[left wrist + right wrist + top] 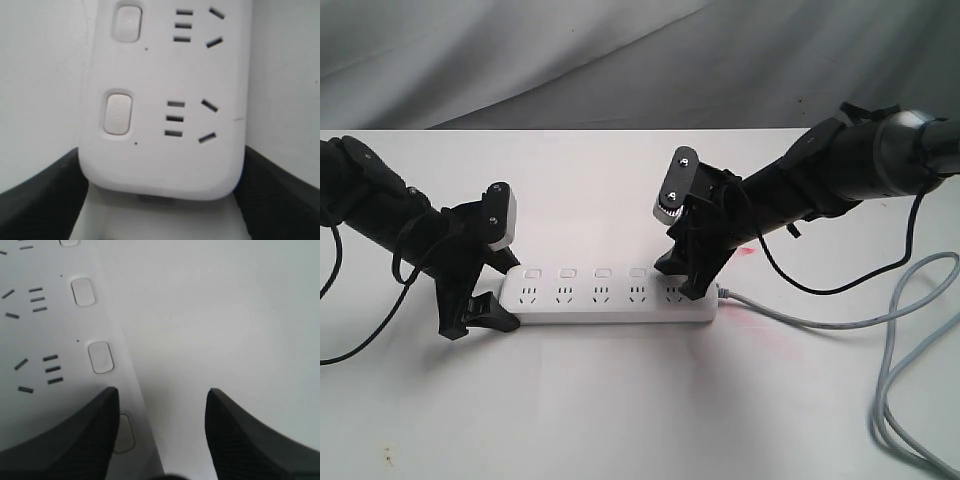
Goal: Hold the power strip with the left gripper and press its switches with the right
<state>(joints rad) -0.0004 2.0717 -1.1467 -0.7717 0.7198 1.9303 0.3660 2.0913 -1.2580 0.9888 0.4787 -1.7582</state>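
The white power strip [610, 295] lies flat across the table, its grey cable [840, 322] leaving the right end. My left gripper [492, 303] is shut on the strip's left end. In the left wrist view the rounded end [165, 165] sits between the two black jaws, which touch both long sides. The nearest switch [117, 113] shows beside its socket. My right gripper [682, 280] hangs open over the strip's right end. In the right wrist view [162, 391] one finger [75, 440] covers part of the last switch [126, 434], and the other finger is over bare table.
The grey cable loops over the table [620, 400] at the right and runs toward the front right corner. A grey cloth backdrop [620, 60] hangs behind the table. Black wires trail from both arms.
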